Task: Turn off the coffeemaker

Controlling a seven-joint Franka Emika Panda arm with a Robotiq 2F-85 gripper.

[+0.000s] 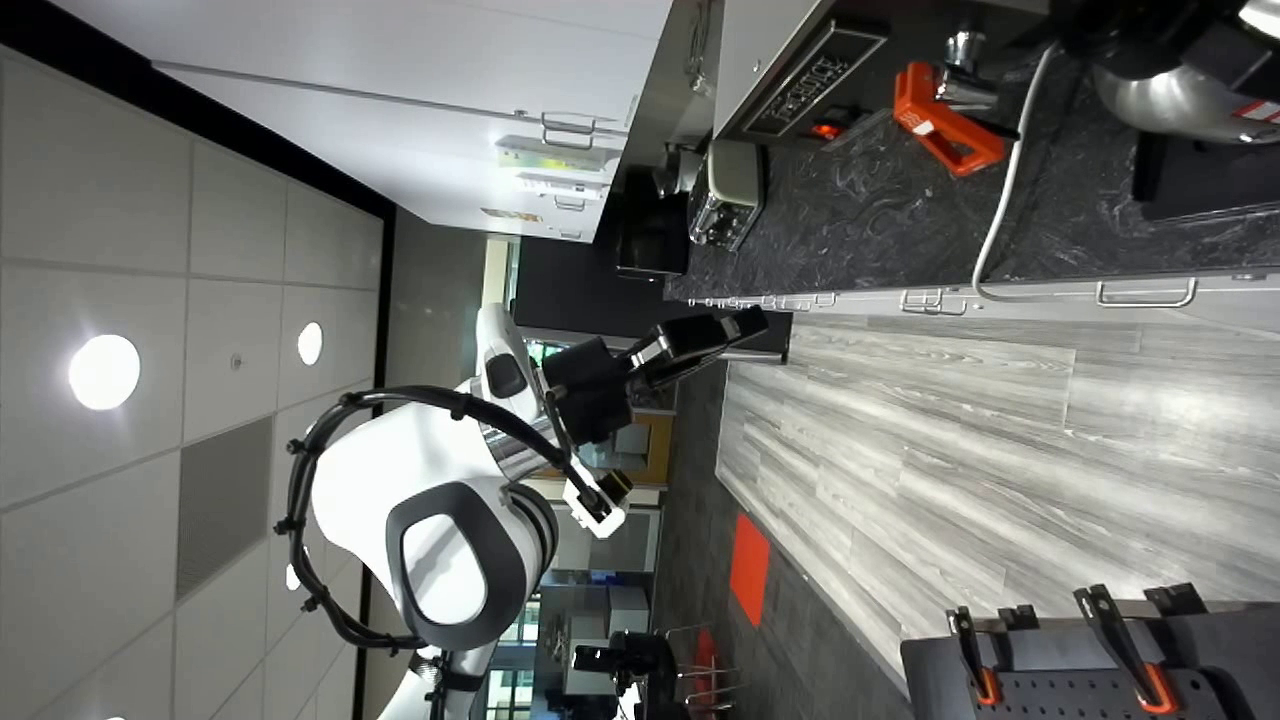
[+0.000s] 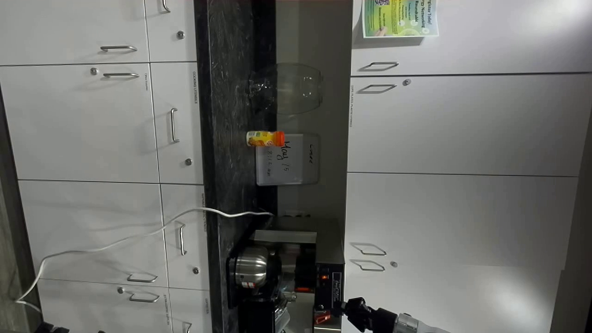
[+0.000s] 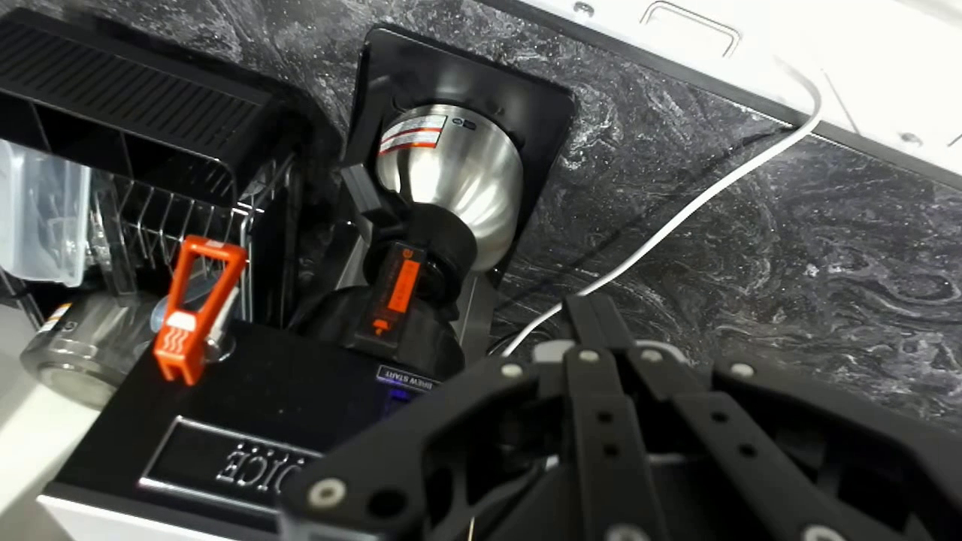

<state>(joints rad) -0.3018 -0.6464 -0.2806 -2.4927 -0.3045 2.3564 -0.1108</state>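
The gripper (image 1: 752, 321) hung in front of the coffeemaker (image 3: 282, 409), with a gap between them in an exterior view, so we judged that the press had yet to be made. It was narrow, its fingertips (image 3: 577, 319) together, and we saw nothing held. The coffeemaker, dark and boxy, stood on the bench (image 3: 827, 300), below the upper cupboards (image 2: 462, 222), with a black panel (image 2: 327, 293) high on its front; there a switch (image 2: 324, 277) glowed red in both exterior views, and we took that to mean power on. In the wrist view we could not find that switch and supposed the gripper hid it. We judged the coffeemaker heavy, stiff and smooth, likely to stay put under a light push, and nothing on it called for a grasp. The place to work was the switch itself, small and perhaps a rocker: joined tips, square on, a short firm press at one end, though which end we could not tell. The pot (image 3: 466, 176) looked slick and might be hot, and the orange lever (image 3: 184, 349) might run water if bumped, so both were best left alone.
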